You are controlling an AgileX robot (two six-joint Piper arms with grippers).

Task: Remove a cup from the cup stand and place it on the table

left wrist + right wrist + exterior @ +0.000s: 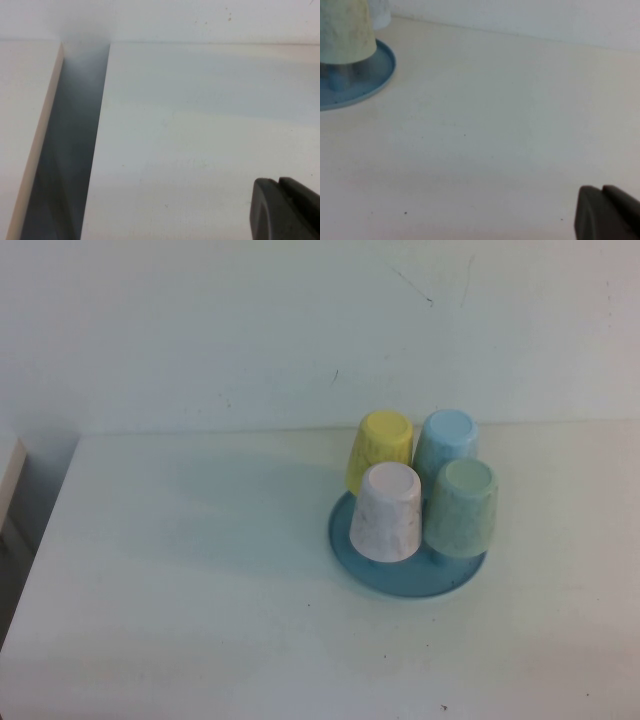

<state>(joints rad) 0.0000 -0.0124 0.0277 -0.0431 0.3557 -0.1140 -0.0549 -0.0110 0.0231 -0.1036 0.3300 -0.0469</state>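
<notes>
The green cup sits upside down on a peg of the stand just right of the worktop's centre, draining; the left gripper and right gripper hang low over bare worktop, jaws pressed together.

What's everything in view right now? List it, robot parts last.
mint-green cup: 1, pale green speckled, upside down on the cup stand, front right
pinkish-white cup: 1, upside down on the stand, front left
yellow cup: 1, upside down, back left
light blue cup: 1, upside down, back right
cup stand: 1, blue, right of centre on the table
table: 1, white
left gripper: 1, dark, over bare table near its left edge
right gripper: 1, dark, over the table, apart from the stand
</notes>
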